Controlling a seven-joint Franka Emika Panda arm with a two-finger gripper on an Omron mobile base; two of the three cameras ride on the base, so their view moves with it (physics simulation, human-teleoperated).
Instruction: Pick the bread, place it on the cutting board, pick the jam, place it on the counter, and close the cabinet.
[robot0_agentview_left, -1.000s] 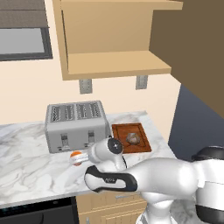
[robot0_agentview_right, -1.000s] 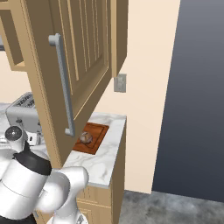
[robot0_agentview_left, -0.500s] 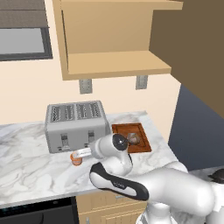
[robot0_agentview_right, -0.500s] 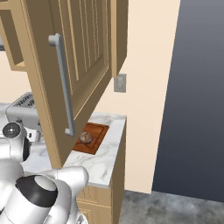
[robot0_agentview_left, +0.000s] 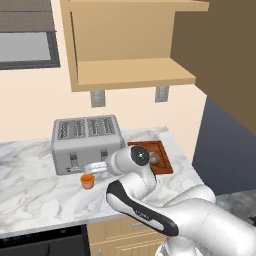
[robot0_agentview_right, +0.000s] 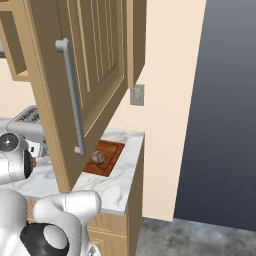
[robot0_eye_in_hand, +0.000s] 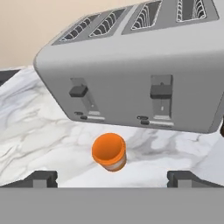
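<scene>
Item: jam (robot0_eye_in_hand: 109, 152), now standing free on the counter (robot0_agentview_left: 35, 195) before the toaster (robot0_agentview_left: 87, 142); my gripper (robot0_eye_in_hand: 111, 178) has let go, jaws wide, backing away. Bread (robot0_agentview_left: 154, 158) on cutting board (robot0_agentview_left: 162, 165). I judge the cabinet (robot0_agentview_right: 90, 75), door open, remains.

Glossy white arm (robot0_agentview_left: 200, 225) of rounded, bulging shells, with a black curved band along one link. Round dark grey joint cap (robot0_agentview_left: 140, 156) with a paler centre near the wrist. Small dark, blocky fingertips (robot0_eye_in_hand: 41, 178) on the tool (robot0_eye_in_hand: 112, 179).
</scene>
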